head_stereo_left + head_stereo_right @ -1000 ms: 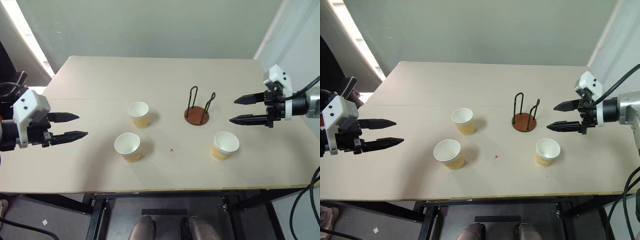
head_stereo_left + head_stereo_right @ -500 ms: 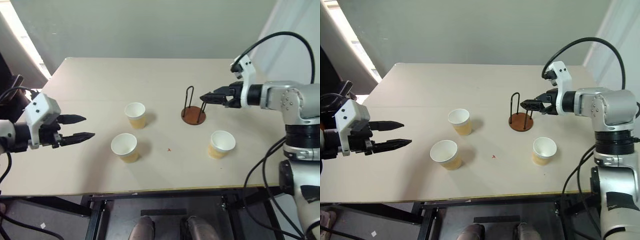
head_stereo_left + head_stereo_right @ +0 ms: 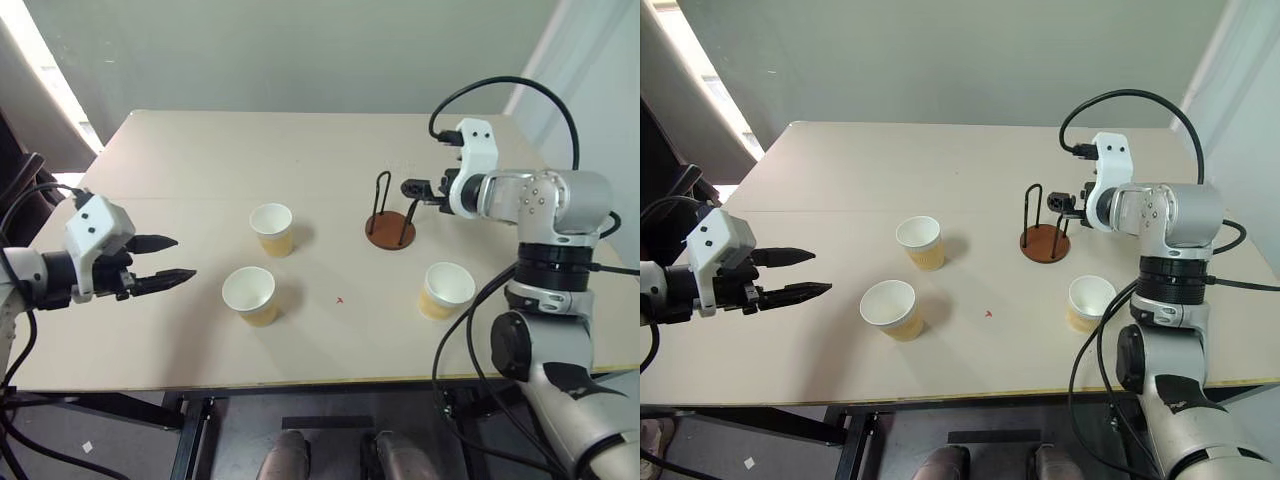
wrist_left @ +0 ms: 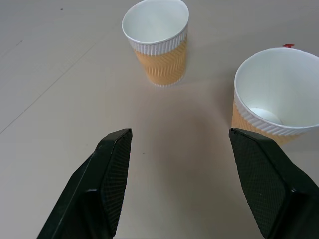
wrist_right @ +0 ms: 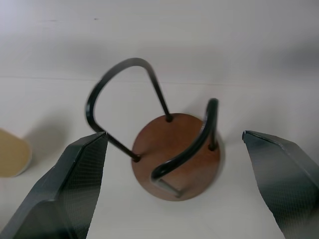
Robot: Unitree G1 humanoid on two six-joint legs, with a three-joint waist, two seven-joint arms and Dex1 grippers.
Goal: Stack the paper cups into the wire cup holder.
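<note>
Three paper cups stand upright on the table: one (image 3: 272, 229) left of centre, one (image 3: 250, 295) nearer the front, one (image 3: 445, 290) at the front right. The wire cup holder (image 3: 390, 225) stands empty, a reddish-brown disc with two black wire loops. My right gripper (image 3: 412, 190) hovers just behind and right of the holder, open; in the right wrist view its fingers (image 5: 75, 184) flank the holder (image 5: 174, 154). My left gripper (image 3: 183, 258) is open, left of the two left cups. The left wrist view has both cups (image 4: 158, 45) (image 4: 279, 99) ahead of the open left gripper (image 4: 179, 132).
The beige table (image 3: 200, 150) has a seam running across its middle and a small red mark (image 3: 340, 298) between the cups. A grey wall stands behind the table's far edge. My right arm's cable (image 3: 500, 90) loops above the wrist.
My right arm has swung in from the table's right side to just behind the holder, its wrist rolling as it came. The left gripper has stayed almost in place.
</note>
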